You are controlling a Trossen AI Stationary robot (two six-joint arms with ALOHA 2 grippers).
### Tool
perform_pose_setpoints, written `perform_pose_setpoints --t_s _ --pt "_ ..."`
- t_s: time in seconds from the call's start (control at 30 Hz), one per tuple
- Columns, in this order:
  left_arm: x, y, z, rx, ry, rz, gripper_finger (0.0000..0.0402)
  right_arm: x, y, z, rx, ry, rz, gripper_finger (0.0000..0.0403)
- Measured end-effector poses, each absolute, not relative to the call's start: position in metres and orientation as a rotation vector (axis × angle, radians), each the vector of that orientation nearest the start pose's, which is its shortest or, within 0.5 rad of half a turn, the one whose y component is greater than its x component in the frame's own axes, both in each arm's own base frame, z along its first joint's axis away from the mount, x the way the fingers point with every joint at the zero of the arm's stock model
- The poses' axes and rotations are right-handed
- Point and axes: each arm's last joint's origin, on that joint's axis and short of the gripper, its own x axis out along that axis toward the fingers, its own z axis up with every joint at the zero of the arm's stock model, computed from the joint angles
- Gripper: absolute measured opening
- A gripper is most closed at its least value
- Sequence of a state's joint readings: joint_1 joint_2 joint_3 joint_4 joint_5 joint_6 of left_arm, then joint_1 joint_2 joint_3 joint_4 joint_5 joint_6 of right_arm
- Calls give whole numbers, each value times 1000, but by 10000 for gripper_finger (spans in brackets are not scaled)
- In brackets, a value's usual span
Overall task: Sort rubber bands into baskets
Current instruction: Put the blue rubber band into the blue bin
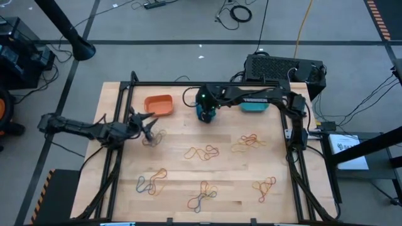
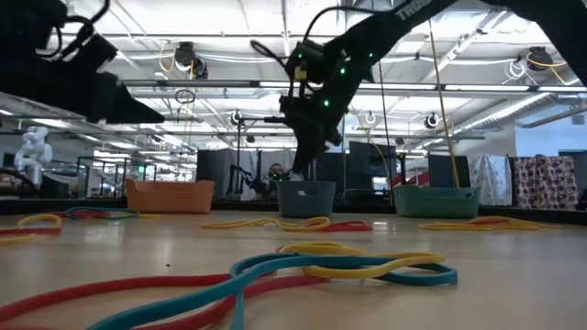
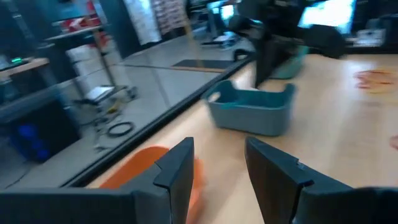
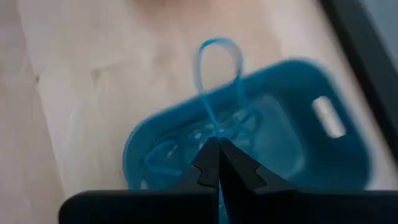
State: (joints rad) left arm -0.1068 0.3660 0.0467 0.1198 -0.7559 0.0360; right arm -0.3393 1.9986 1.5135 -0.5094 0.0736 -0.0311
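Holding a blue band (image 4: 219, 68) pinched between closed fingers, the right gripper (image 4: 217, 163) hangs directly over the blue basket (image 4: 323, 168). Band loop dangles past the tips, partly above the rim and the bare table (image 4: 74, 74). Other blue bands already lie inside.

Step in hand, judged: release into the blue basket. To do it well:
- Loop reaches beyond the far rim in the right wrist view, so centre the tips over the basket floor before opening.
- Lower a little; a thin elastic loop can spring or cling to a finger on release.
- Open fully, then lift straight up so the band is not dragged out.

Left gripper (image 3: 217, 171) sits near the table's left side, by the orange basket (image 1: 159, 105), fingers apart, nothing seen between them. Teal basket (image 1: 254, 106) stands just beyond the blue one, to its right in the high view.

Remaining: about 6 mixed clusters of bands (image 1: 202, 152) spread over the table, orange-yellow, red and blue tangled together. Risk, judged: tangles may lift 2 colours at once.
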Motion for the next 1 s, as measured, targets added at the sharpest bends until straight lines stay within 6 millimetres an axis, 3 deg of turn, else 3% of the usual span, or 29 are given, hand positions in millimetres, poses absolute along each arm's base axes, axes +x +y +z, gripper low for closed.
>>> perform_pose_setpoints --t_s 0.13,0.27,0.4,0.63,0.83,1.0 --pt "112 20 159 112 222 709 152 402 -143 194 130 1030 -343 0" --pt "112 30 155 74 264 639 152 401 -143 195 139 1029 -347 8" --pt "113 36 153 -19 266 517 152 401 -143 198 138 1021 -348 33" --pt "113 37 151 -136 259 473 152 399 -143 198 127 1041 -350 89" --pt "115 35 151 -208 253 380 152 395 -143 213 95 1008 -337 126" --pt "116 30 151 -279 259 228 152 394 -136 237 68 909 -323 138"
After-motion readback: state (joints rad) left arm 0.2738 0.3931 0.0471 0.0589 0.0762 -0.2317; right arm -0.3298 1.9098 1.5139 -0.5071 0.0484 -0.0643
